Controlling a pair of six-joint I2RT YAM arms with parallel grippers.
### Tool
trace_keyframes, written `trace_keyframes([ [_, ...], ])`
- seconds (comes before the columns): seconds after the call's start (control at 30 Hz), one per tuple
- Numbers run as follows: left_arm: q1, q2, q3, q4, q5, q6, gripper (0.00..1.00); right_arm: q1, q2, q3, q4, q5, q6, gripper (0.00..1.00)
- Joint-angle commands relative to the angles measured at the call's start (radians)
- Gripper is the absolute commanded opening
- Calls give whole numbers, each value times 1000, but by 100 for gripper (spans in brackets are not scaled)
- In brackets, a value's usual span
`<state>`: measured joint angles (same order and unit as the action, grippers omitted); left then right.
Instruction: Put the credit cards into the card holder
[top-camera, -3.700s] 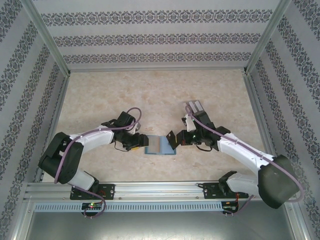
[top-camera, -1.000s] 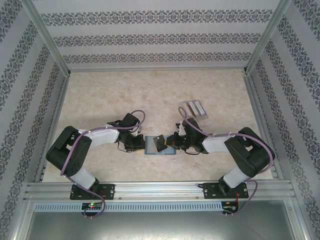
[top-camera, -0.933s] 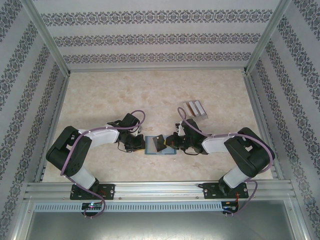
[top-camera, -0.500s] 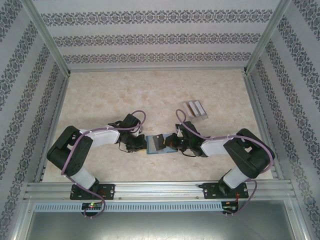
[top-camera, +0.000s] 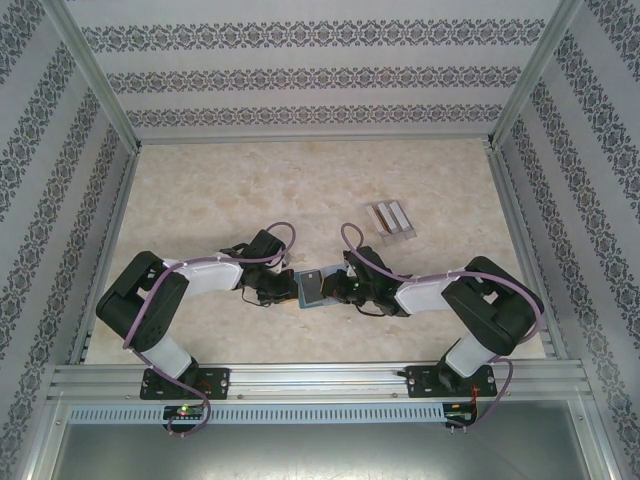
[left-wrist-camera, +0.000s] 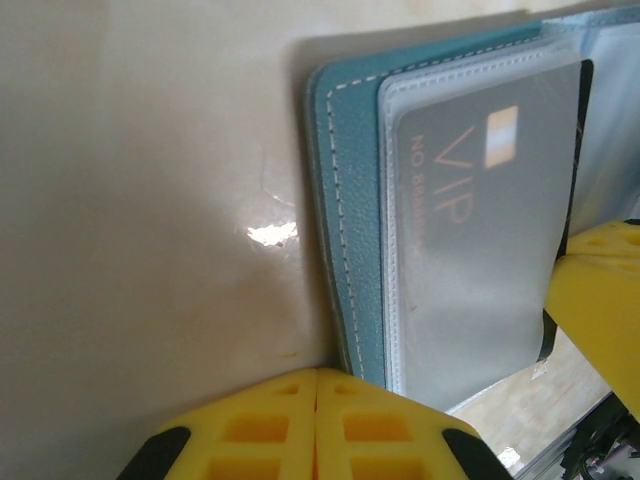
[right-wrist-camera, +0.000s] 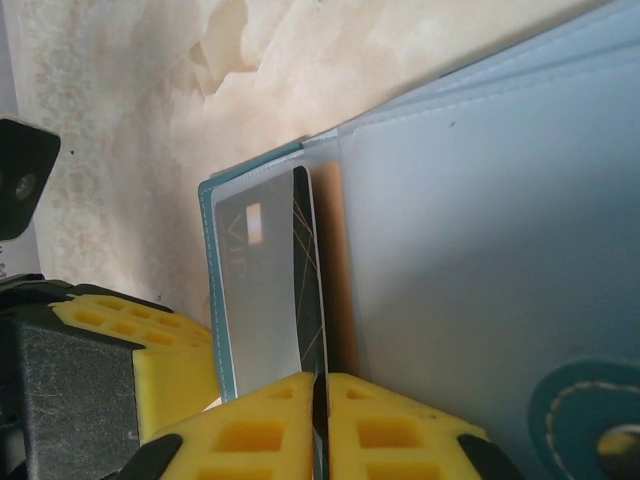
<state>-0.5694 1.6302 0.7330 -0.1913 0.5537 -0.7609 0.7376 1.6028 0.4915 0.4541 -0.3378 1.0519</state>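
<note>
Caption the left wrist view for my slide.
Grey VIP card sleeved in the open teal card holder, left hand shut at its edge.

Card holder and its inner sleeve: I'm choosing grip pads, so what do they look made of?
The card holder looks like teal leather or faux leather, matte and grained, with pale stitching along its edge. Its sleeve seems frosted plastic, since the VIP card shows hazily through it.

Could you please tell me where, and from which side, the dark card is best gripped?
Grip the dark card by its trailing long edge, pads on both flat faces, approaching across its width from the right of the card holder. It is thin, and its leading edge sits at the clear sleeves, leaving only the trailing edge free; the right pincer looks shut there.
</note>
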Motion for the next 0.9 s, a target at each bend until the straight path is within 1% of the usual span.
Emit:
trace_keyframes([
  [0.0, -55, 62, -16, 46, 38, -3, 8, 19, 30, 8, -37, -28, -37, 14],
  [0.03, -55, 59, -16, 45, 38, -2, 8, 19, 24, 2, -36, -30, -37, 16],
  [0.1, -55, 47, -19, 37, 31, -4, 8, 13, -10, -3, -60, -22, -59, 22],
  [0.17, -55, 36, -21, 28, 18, 3, 8, 5, -65, -1, -127, 7, -101, 28],
  [0.3, -55, 33, -8, -11, 1, 23, 8, -15, -170, 42, -317, 39, -196, 33],
  [0.37, -55, 31, -9, -4, 1, 22, 8, -21, -220, 62, -396, 56, -242, 38],
  [0.53, -55, 28, -4, 6, 9, 20, 8, -27, -311, 79, -563, 134, -290, 44],
  [0.63, -55, 7, -24, 45, 8, 5, 9, -29, -327, 60, -593, 162, -310, 48],
  [0.73, -56, 5, -20, 37, 5, 12, 9, -30, -301, 52, -591, 179, -327, 51],
  [0.8, -56, 7, -20, 38, 5, 11, 9, -33, -271, 51, -559, 159, -331, 53],
  [0.87, -56, 13, -18, 42, 11, 15, 9, -32, -233, 60, -531, 146, -338, 53],
])
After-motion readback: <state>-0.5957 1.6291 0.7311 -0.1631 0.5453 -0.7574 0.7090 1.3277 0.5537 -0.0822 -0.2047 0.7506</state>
